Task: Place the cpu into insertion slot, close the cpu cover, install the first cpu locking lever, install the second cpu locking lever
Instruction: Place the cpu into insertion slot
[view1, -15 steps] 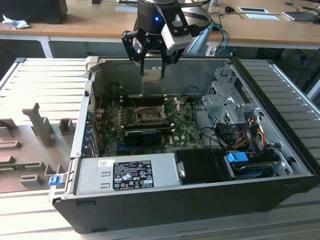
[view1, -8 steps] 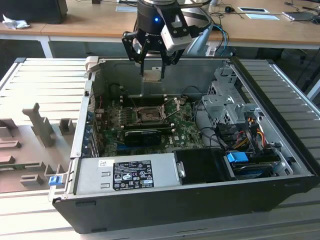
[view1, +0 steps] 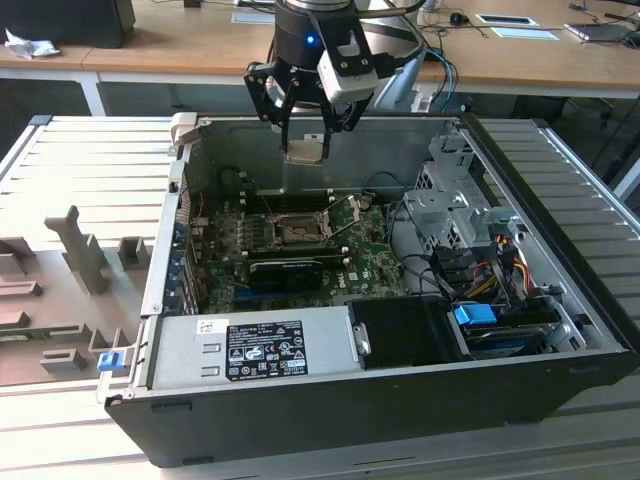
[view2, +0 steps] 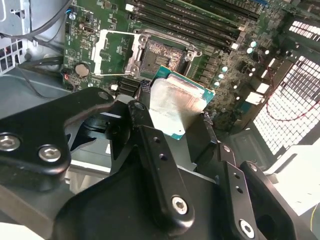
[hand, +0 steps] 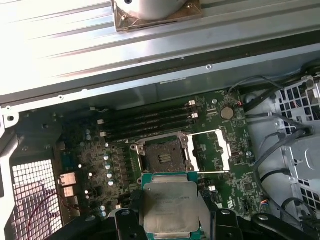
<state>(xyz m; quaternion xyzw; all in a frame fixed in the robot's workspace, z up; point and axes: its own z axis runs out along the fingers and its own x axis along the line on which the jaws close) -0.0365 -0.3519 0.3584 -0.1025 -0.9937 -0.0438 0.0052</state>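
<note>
Here, the open computer case holds a green motherboard. Black memory slots run just beside the insertion slot, a long black expansion card lies on its other side, and a grey power supply sits along the case's front wall. The cpu cover is swung open beside the slot, so the dark socket lies bare. The gripper hangs above the board, its fingers narrowed onto opposite edges of the cpu, held flat in the air, apart from the slot
</note>
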